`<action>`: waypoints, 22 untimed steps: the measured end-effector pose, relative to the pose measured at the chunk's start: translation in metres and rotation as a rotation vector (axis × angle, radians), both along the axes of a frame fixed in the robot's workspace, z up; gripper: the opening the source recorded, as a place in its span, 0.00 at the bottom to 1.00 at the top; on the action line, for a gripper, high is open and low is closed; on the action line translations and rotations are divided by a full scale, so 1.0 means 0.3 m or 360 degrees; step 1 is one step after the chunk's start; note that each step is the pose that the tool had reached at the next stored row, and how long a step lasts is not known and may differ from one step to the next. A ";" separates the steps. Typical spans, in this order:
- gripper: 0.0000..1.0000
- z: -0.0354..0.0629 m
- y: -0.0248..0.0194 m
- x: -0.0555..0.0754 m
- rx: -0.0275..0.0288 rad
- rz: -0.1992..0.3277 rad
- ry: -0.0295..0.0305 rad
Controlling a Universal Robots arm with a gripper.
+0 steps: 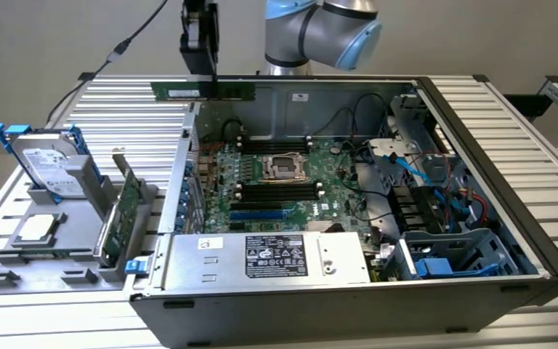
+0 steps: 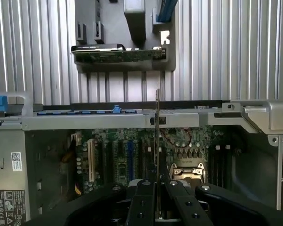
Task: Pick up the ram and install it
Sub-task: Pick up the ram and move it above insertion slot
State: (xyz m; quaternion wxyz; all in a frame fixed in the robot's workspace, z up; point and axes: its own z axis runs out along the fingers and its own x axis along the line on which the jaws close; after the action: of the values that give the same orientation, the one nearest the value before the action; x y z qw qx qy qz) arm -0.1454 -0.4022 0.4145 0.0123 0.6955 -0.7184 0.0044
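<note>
The end effector (image 1: 203,77) is closed narrowly on the ram (image 1: 204,90), holding it level in the air. The ram hangs just above a corner rim of the open computer case (image 1: 357,320), higher than the motherboard (image 1: 259,185) inside.

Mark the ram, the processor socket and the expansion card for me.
ram (image 1: 175,91), exterior view, its green board
processor socket (image 1: 284,166), exterior view, its middle
expansion card (image 1: 124,207), exterior view, its green face

Ribbed bare-metal table (image 1: 114,102), matt dark metal computer case (image 1: 337,316), green circuit-board ram (image 1: 177,91)
</note>
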 end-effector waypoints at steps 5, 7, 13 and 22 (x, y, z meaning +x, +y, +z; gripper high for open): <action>0.14 -0.002 0.014 0.067 -0.00005 0.0000 0.00000; 0.14 -0.005 0.018 0.094 -0.00014 0.0000 0.00000; 0.14 -0.025 0.030 0.164 -0.00103 0.0002 -0.00046; 0.14 -0.100 0.061 0.289 -0.00437 0.0022 -0.00100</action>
State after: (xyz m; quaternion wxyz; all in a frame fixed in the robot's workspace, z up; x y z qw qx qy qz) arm -0.0588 -0.3839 0.3844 0.0195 0.7002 -0.7135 0.0165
